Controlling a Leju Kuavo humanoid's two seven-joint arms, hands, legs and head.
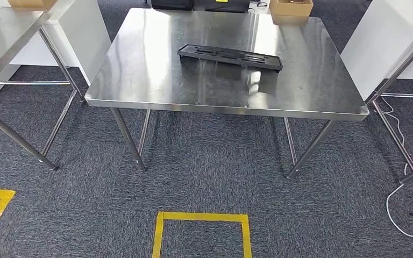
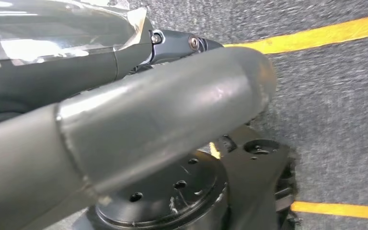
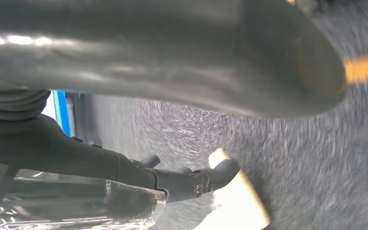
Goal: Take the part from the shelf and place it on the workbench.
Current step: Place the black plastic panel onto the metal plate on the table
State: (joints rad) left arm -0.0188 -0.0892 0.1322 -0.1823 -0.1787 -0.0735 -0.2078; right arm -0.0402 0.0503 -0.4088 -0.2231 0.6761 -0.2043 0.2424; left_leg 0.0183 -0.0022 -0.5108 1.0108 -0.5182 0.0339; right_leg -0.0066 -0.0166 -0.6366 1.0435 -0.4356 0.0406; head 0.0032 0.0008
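Note:
The part, a long flat black moulded piece, lies on the steel workbench near the middle, slightly towards the far side. Nothing touches it. My left hand hangs low over the grey carpet, its thick grey thumb and a dark finger stretched out with nothing between them. My right hand hangs the same way above the carpet; its thumb and dark fingers are apart and hold nothing. Clear glossy wrapping covers part of each hand.
A second steel table stands at the left and another table's legs at the right. A cardboard box sits past the workbench's far edge. Yellow tape marks a square on the carpet; a white cable lies at right.

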